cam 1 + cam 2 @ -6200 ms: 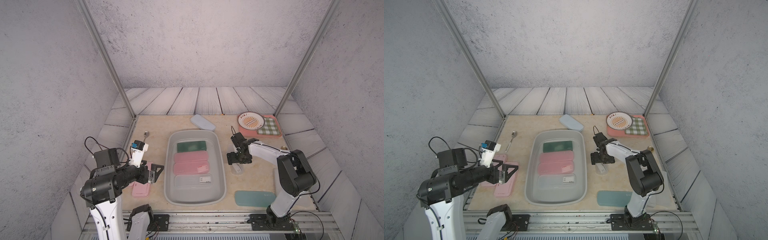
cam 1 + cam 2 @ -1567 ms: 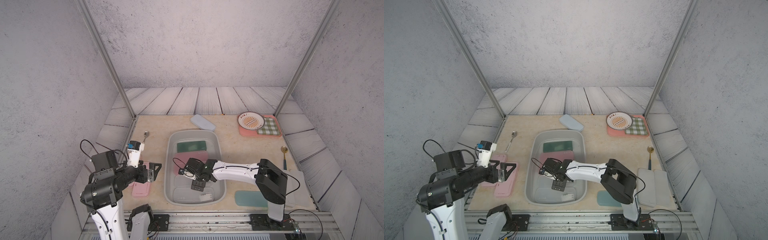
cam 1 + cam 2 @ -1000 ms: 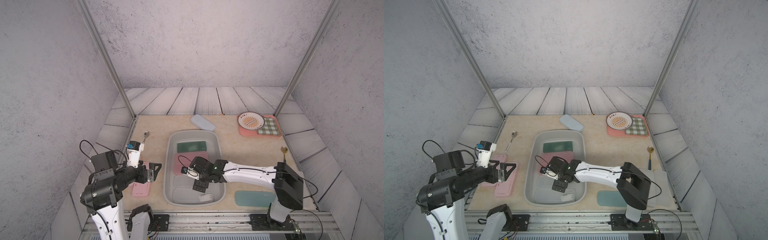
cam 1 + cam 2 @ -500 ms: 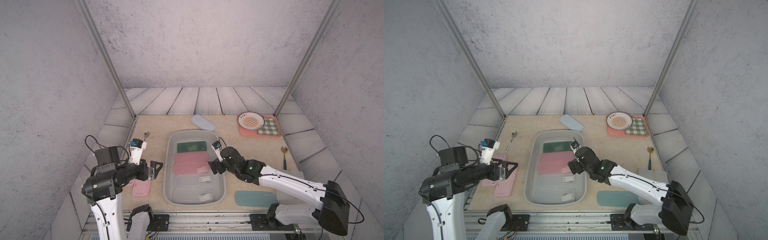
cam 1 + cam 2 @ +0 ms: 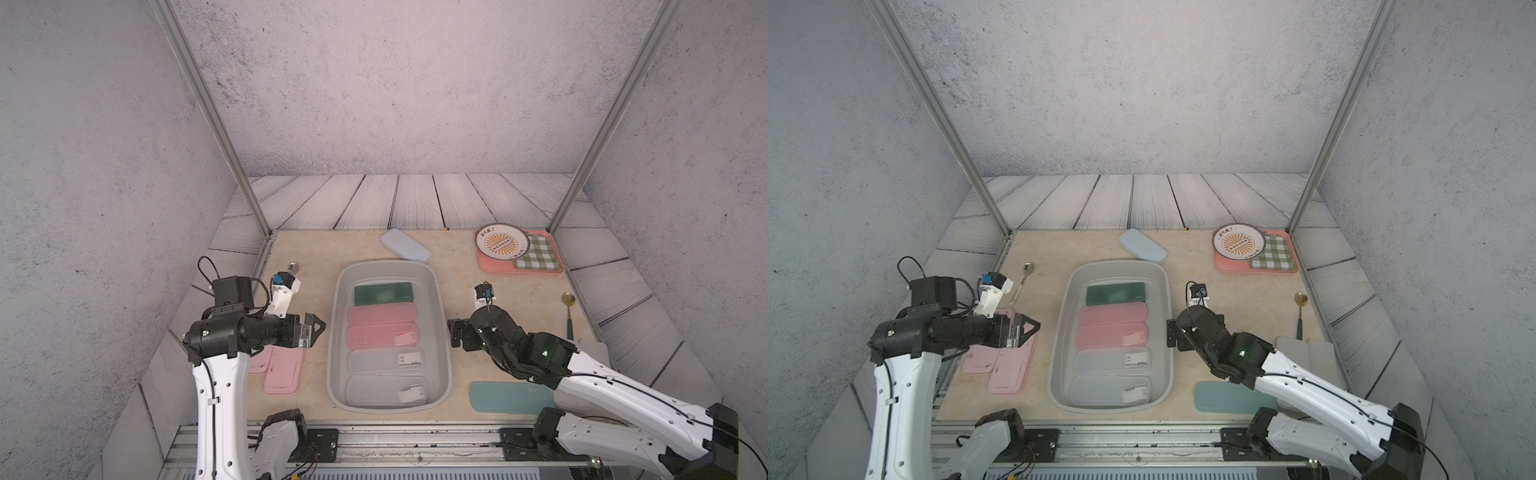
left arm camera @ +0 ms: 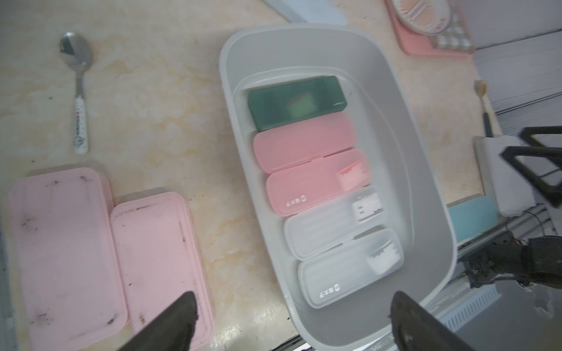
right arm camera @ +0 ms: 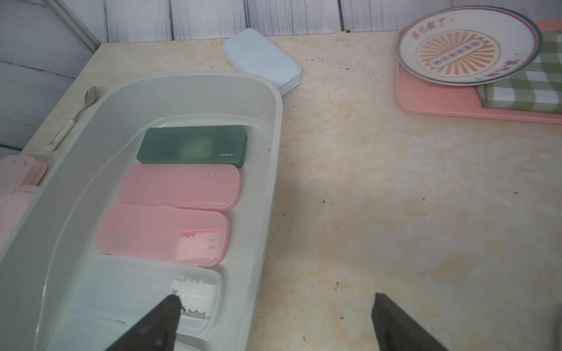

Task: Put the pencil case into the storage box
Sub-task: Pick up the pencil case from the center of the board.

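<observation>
While both arms hang empty, the trouble ahead is easy to read. The right gripper (image 5: 454, 333), jaws wide apart and holding nothing, hovers just beside the right-hand rim of the storage box (image 5: 386, 272). A careless swing from there could clip that rim and shove the box.

The left gripper (image 5: 316, 330), also spread and empty, hovers on the opposite side near the pink cases (image 5: 284, 370).

Inside the box, five cases lie side by side and cover nearly the whole floor. Any newcomer would probably have to sit on top, where smooth lids could let it slide or tilt against the wall.

The likeliest next pick is a pink pencil case, flat on the table near the left edge and partly under the left arm. It is long, slim, round-cornered and of smooth plastic, so a pinch might skid off it or nudge it toward the edge.
</observation>
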